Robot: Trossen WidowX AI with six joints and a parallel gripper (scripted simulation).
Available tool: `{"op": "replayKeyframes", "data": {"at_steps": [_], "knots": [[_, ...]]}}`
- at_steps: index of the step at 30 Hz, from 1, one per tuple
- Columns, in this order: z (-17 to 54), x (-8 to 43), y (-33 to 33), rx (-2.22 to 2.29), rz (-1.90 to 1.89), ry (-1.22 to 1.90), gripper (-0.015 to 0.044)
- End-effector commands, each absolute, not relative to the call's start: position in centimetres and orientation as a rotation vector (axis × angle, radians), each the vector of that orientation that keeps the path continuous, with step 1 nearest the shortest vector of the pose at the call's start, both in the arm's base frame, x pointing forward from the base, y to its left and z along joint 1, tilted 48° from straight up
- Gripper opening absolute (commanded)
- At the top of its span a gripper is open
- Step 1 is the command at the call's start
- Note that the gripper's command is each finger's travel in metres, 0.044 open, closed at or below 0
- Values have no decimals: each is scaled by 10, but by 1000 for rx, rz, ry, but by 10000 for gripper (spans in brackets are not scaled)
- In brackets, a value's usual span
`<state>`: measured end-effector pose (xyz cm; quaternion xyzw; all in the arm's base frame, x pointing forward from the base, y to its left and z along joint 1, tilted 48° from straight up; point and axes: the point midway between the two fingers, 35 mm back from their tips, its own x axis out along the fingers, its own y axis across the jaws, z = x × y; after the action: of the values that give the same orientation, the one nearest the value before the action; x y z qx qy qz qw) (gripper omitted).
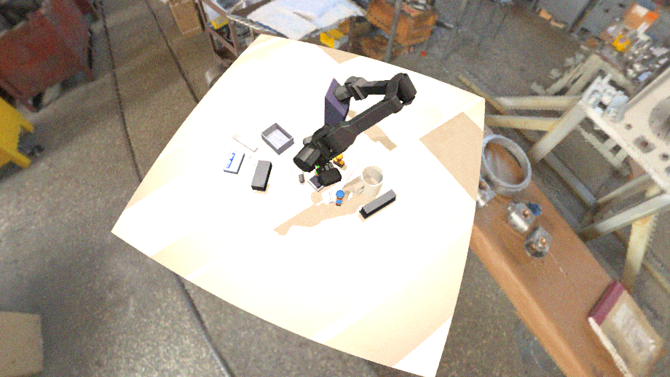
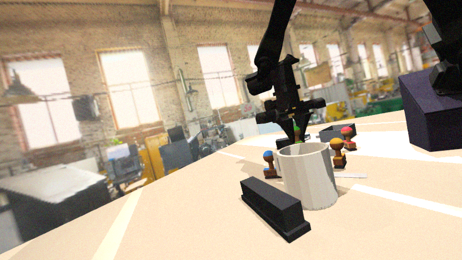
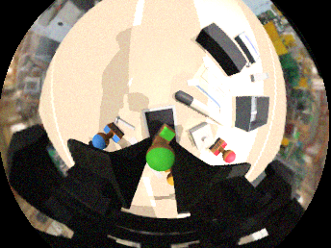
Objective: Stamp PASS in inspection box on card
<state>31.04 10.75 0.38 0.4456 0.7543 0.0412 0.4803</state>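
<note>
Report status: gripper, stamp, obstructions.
Gripper shut on green-topped stamp. Stamp at the ink pad; contact unclear. Blue-topped stamp and marker nearby, neither plainly blocking.

Looks like an old industrial workshop or factory hall. Has a brick wall with tall windows, a reddish roof beam and a hanging lamp in the exterior view, plus green machinery at the back. Shows, from the top, a worn grey floor, a red metal bin, wooden crates and a brown workbench bearing metal parts.
</note>
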Motion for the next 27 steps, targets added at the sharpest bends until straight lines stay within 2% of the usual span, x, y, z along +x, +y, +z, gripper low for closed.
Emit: {"op": "replayKeyframes", "data": {"at_steps": [1, 27], "knots": [[2, 309, 110, 1094, 98, 1842, 0], [-9, 306, 122, 1094, 101, 1841, 0]]}}
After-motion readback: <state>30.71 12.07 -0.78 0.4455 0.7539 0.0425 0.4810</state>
